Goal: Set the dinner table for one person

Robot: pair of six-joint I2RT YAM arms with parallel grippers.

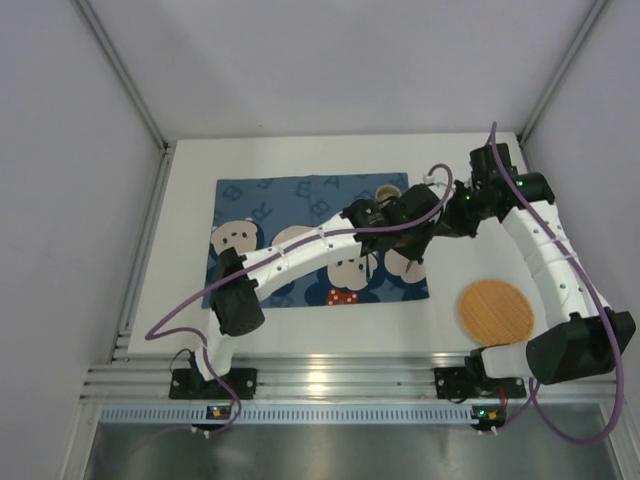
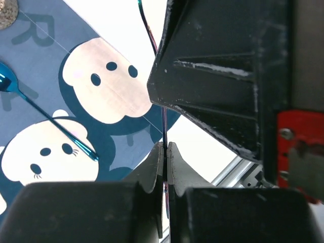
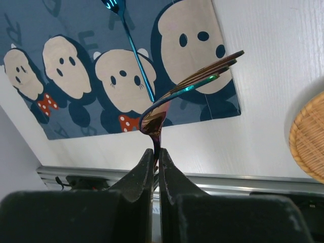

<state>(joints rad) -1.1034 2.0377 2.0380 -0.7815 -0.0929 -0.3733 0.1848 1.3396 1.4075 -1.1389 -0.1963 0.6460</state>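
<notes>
The white dinner table point(image 1: 330, 155) carries a blue cartoon-print placemat point(image 1: 300, 200). My right gripper point(image 3: 156, 152) is shut on the neck of an iridescent fork point(image 3: 192, 83), held in the air with its tines pointing away over the placemat's right edge. My left gripper point(image 2: 165, 147) is shut on a thin iridescent strip seen edge-on, apparently the fork's handle, which runs up under the right gripper's black body point(image 2: 228, 81). From above, the left gripper point(image 1: 425, 212) and right gripper point(image 1: 447, 215) meet over the placemat's right edge. A blue fork point(image 2: 50, 119) lies on the placemat and also shows in the right wrist view point(image 3: 132, 48).
A round woven mat point(image 1: 495, 310) lies on the table right of the placemat, near the front; it also shows in the right wrist view point(image 3: 310, 136). A small cork coaster point(image 1: 386, 192) sits at the placemat's far edge. The ribbed aluminium rail point(image 1: 340, 385) runs along the near edge.
</notes>
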